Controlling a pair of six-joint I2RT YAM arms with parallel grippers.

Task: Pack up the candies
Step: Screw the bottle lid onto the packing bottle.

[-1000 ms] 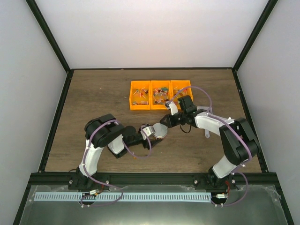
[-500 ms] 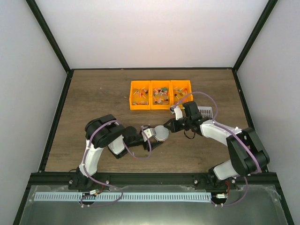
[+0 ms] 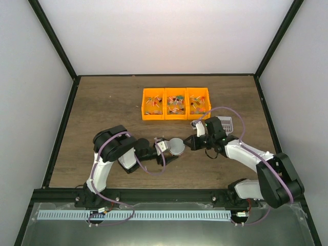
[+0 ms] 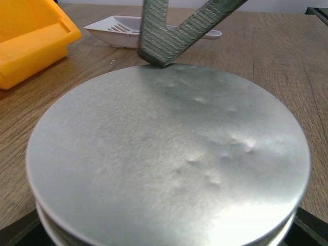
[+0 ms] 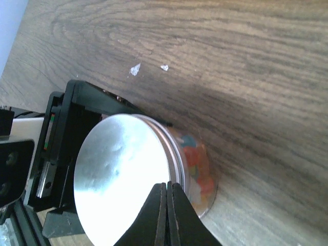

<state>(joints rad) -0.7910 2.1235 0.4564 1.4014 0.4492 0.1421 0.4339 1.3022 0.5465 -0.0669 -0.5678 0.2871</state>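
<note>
Left gripper (image 3: 171, 148) clasps a lidded jar (image 3: 177, 145) holding candies (image 5: 198, 165); right gripper (image 5: 167, 206), fingers pressed together, tip at the edge of the lid (image 4: 169, 154). More candies lie in the 3 compartments of the bin (image 3: 176, 117).

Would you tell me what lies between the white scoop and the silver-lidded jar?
The right arm's shut fingers, tips at the jar lid; clearest in the left wrist view.

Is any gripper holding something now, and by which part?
The left gripper holds the jar by its sides. The right gripper is shut, with nothing between its fingers.
</note>
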